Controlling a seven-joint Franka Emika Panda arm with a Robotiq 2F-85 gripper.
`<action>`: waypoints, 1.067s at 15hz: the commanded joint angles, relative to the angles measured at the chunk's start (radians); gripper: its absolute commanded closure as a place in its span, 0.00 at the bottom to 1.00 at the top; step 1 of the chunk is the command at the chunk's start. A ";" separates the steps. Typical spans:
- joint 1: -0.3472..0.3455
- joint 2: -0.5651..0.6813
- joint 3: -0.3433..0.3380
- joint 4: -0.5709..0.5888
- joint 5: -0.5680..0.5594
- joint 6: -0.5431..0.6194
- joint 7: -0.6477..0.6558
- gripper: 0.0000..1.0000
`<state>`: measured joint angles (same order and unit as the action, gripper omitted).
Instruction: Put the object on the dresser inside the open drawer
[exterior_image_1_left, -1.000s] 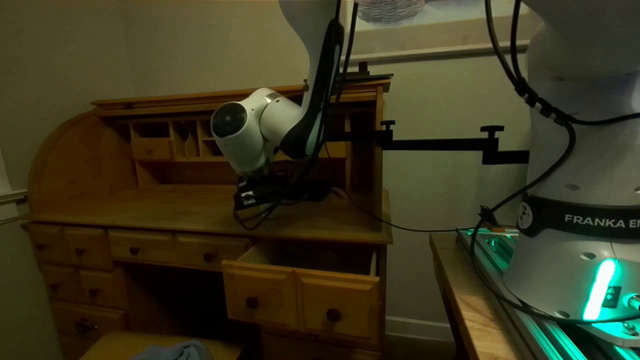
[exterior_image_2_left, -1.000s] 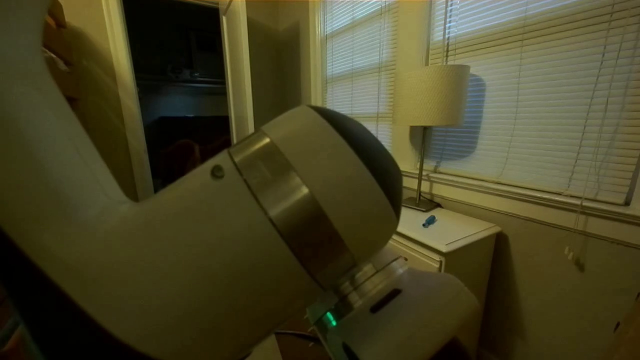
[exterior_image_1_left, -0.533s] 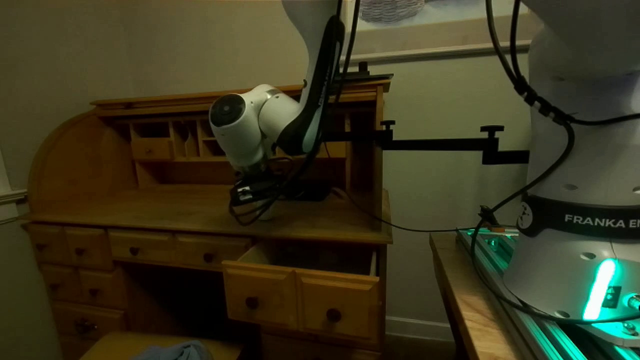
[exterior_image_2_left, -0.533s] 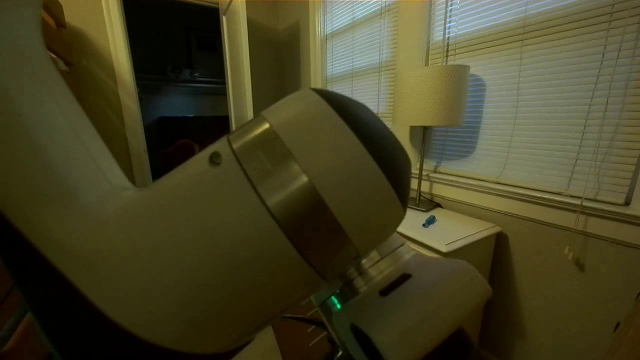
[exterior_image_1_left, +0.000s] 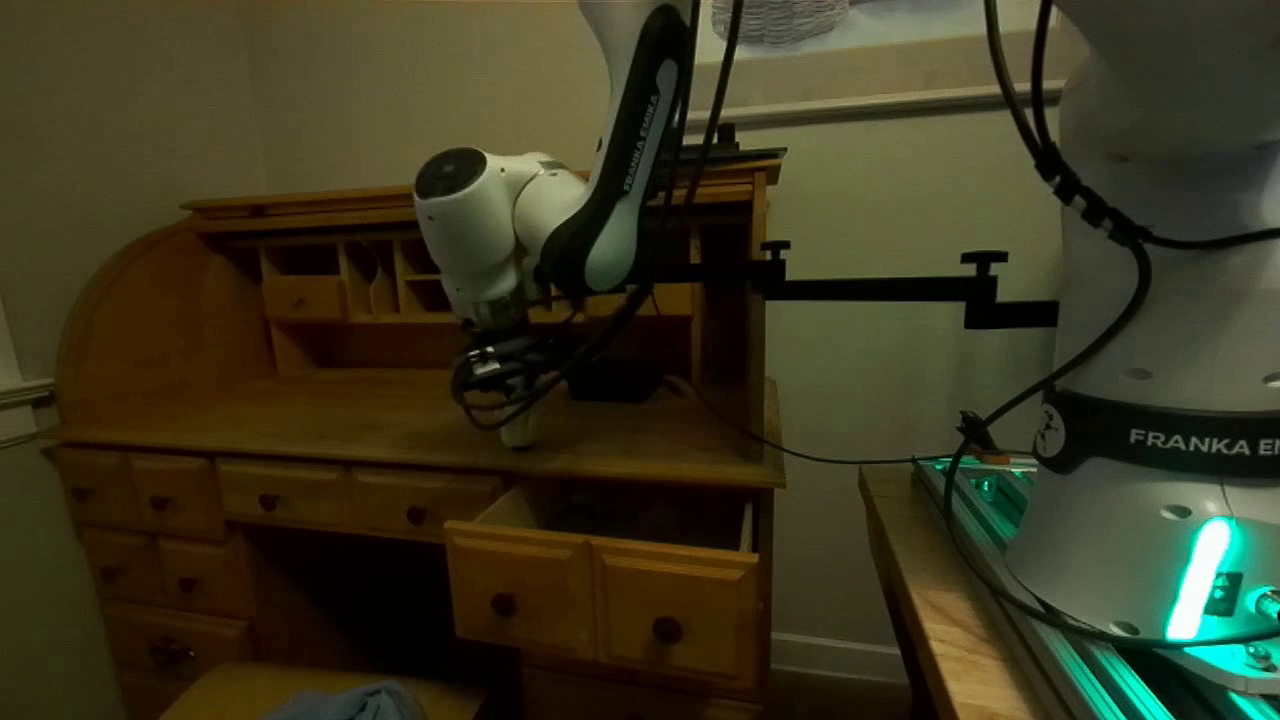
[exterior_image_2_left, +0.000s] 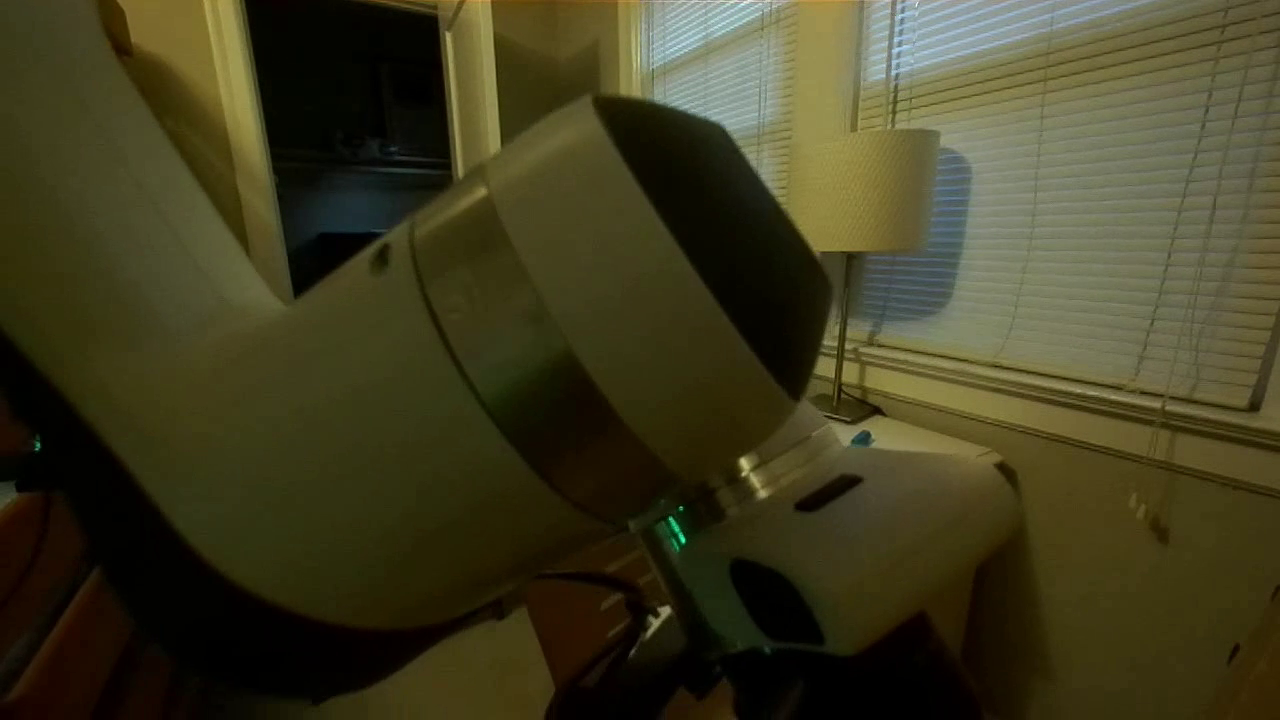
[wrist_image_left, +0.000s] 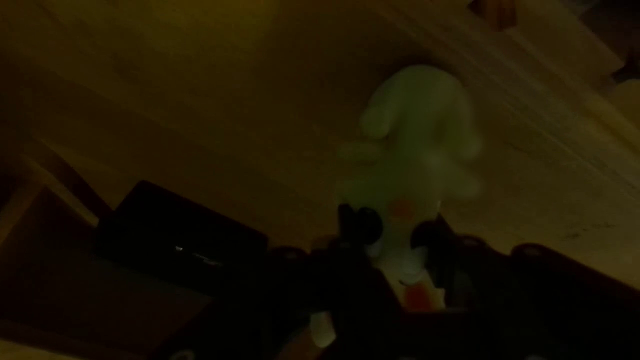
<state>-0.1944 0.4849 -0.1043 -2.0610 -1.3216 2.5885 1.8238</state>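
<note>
The object, a pale cream plush-like thing with an orange-red patch, shows in the wrist view (wrist_image_left: 420, 120) and, small, below the hand in an exterior view (exterior_image_1_left: 518, 430). My gripper (wrist_image_left: 397, 231) has its two dark fingers closed around its narrow part; the wider part sticks out past the fingertips. The gripper also shows in an exterior view (exterior_image_1_left: 515, 385), above the dresser (exterior_image_1_left: 330, 410), near its front edge. I cannot tell whether the object touches the top. The open drawer (exterior_image_1_left: 600, 600) is pulled out below and right of the gripper; its floor is dark. The fingers are out of frame in an exterior view.
A black box (exterior_image_1_left: 612, 382) lies on the dresser top, right of the gripper, also in the wrist view (wrist_image_left: 180, 235). Cables hang round the wrist. A chair with a blue cloth (exterior_image_1_left: 350, 700) stands in front. A lamp (exterior_image_2_left: 865, 190) stands on a white cabinet (exterior_image_2_left: 900, 440).
The wrist has turned more upright, and the hand has shifted slightly left in an exterior view. The pale object has moved left with it and shows more clearly. The drawer is unchanged.
</note>
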 joint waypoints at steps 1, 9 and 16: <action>-0.008 -0.048 0.012 -0.062 0.125 0.045 -0.175 0.92; -0.047 -0.063 0.109 -0.125 0.451 0.055 -0.657 0.92; 0.090 -0.071 0.026 -0.152 0.759 0.000 -1.033 0.92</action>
<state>-0.1501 0.4490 -0.0423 -2.1895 -0.6624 2.6239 0.9207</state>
